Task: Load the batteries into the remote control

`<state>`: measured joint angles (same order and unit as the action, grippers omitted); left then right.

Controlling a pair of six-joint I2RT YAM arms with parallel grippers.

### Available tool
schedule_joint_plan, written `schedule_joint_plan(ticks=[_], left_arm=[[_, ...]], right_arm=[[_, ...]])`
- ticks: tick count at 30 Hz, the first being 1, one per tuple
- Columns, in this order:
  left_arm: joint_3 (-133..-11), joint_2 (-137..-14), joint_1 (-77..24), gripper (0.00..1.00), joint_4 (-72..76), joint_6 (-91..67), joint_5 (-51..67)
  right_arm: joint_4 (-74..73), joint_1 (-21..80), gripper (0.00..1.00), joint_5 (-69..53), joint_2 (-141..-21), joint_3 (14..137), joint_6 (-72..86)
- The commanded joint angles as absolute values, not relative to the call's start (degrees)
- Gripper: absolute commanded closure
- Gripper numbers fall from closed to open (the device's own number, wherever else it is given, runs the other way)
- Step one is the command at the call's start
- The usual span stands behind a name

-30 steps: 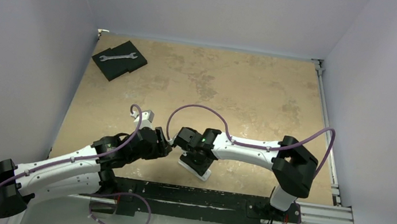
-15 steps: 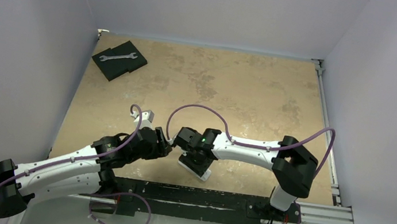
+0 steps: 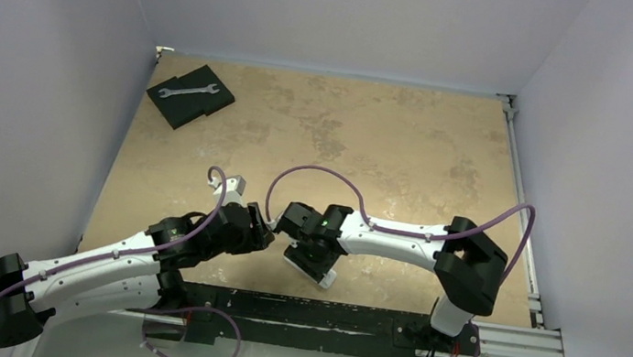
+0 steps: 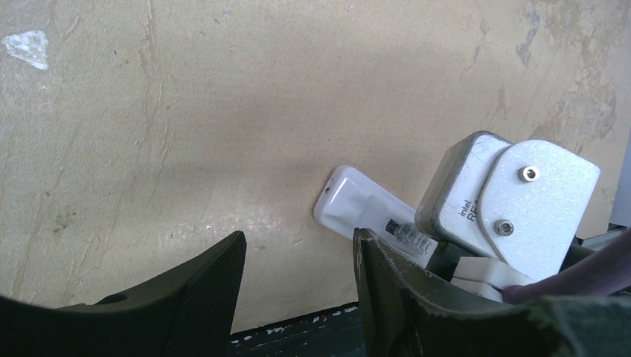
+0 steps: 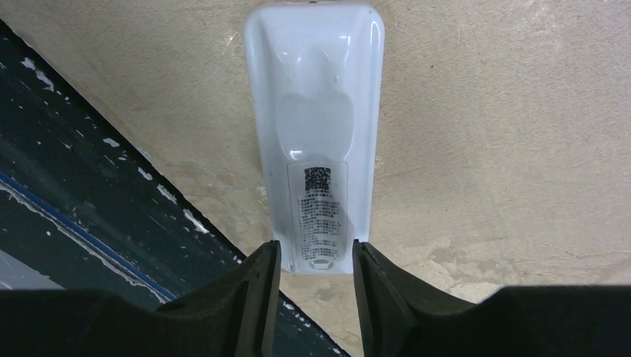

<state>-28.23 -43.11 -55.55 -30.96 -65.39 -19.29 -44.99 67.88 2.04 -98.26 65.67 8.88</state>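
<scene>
The remote control (image 5: pixel 316 141) is a slim white bar lying back up near the table's front edge, with its printed label showing and its bay cover in place. It also shows in the top view (image 3: pixel 325 277) and the left wrist view (image 4: pixel 356 201). My right gripper (image 5: pixel 311 256) is part open round the remote's near end, one finger on each side (image 3: pixel 312 257). My left gripper (image 4: pixel 298 249) is open and empty just left of the remote (image 3: pixel 267 233). No batteries are in view.
A black foam pad (image 3: pixel 176 109) with a metal wrench (image 3: pixel 188 89) lies at the back left corner. The black front rail (image 3: pixel 295 310) runs just below the remote. The right arm's wrist camera housing (image 4: pixel 513 201) sits close to my left fingers.
The remote under my right gripper has hardly moved. The left arm has not moved.
</scene>
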Motion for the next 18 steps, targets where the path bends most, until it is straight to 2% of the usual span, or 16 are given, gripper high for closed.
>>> schedule_joint_plan(ticks=[1, 5, 9, 13, 17, 18], left_arm=[[-28.0, -43.0, -55.7, 0.46, -29.8, -65.2, -19.3], [-28.0, -43.7, -55.7, 0.46, -29.4, -65.1, -19.1], [-28.1, -44.6, -55.7, 0.46, -28.8, -64.9, -18.8], [-28.4, -45.4, -55.7, 0.46, -28.3, -64.7, -18.3], [-28.5, -45.5, -55.7, 0.46, -28.2, -64.8, -18.2], [-28.6, -45.5, -55.8, 0.46, -28.2, -64.8, -18.2]], right_arm=[[-44.3, 68.1, 0.52, 3.6, -94.6, 66.4, 10.9], [-43.6, 68.1, 0.55, 5.1, -92.1, 64.9, 12.8], [-42.4, 68.1, 0.63, 6.0, -89.1, 63.3, 14.5], [-41.6, 68.1, 0.77, 7.6, -87.4, 62.1, 16.3], [-40.1, 68.1, 1.00, 6.8, -86.3, 60.9, 17.3], [-39.6, 68.1, 1.00, 6.5, -86.2, 60.6, 17.5]])
